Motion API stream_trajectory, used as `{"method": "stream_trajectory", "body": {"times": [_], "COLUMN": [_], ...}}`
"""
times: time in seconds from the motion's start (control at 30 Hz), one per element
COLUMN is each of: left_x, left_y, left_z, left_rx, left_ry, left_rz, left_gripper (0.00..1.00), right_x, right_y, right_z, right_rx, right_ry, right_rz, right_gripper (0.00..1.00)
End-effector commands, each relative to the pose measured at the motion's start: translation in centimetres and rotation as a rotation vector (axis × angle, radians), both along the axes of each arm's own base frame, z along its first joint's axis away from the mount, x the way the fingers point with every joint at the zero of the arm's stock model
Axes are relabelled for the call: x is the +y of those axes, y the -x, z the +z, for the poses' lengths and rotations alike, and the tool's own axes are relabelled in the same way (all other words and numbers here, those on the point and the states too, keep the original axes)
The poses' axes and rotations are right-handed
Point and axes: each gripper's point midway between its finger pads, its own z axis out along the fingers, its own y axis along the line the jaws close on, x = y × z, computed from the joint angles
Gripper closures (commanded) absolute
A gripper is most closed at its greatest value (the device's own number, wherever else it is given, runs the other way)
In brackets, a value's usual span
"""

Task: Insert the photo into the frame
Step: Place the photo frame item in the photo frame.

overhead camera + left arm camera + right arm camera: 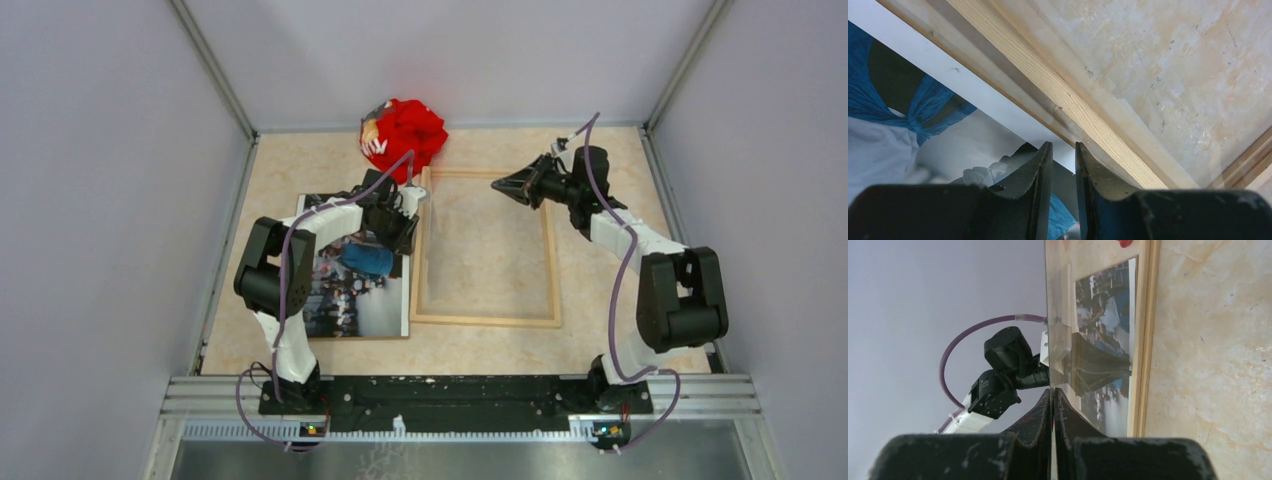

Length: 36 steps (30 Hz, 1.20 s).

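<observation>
Photo [355,290] laid beside frame [487,320], left gripper [1063,145] jaws held slightly apart at its white edge, right gripper [1053,390] jaws pressed together, red cloth [410,130] lettering not resolved.

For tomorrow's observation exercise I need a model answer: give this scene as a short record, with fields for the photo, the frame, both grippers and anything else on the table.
photo: flat on the table, left of the frame, outside it
frame: lying flat, the photo not yet in it
left gripper: jaws slightly apart, low over the frame's left rail, by the photo's white edge
right gripper: shut, holding a clear sheet by its edge, raised over the frame's far end
other: red crumpled item beyond the frame's far left corner
</observation>
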Motion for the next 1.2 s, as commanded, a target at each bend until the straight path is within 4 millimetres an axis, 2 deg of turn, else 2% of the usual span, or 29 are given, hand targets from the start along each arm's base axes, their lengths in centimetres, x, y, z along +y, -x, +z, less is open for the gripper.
{"method": "stream_trajectory", "body": {"times": [0.0,0.67,0.83,0.97,1.17], "left_x": [-0.4,-0.6,-0.8,-0.8,-0.7], "left_y": [-0.2,0.0,0.2,0.0,-0.1], "left_z": [0.6,1.0,1.2,1.6,2.1], "left_rx": [-0.02,-0.018,0.003,0.0,-0.011], "left_ry": [0.028,0.043,0.056,0.066,0.068], "left_rz": [-0.007,-0.011,-0.016,-0.008,-0.009], "left_gripper": [0.7,0.73,0.78,0.78,0.79], "right_x": [0.8,-0.3,-0.4,-0.9,-2.2], "right_y": [-0.4,-1.6,-2.1,-1.7,-1.3], "right_z": [0.6,0.6,0.8,0.1,-2.2], "right_rx": [-0.028,0.009,0.005,-0.003,0.016], "right_ry": [-0.024,0.015,0.046,0.127,0.227], "right_rz": [0.024,-0.062,-0.072,-0.061,-0.073], "right_gripper": [1.0,1.0,1.0,1.0,1.0]}}
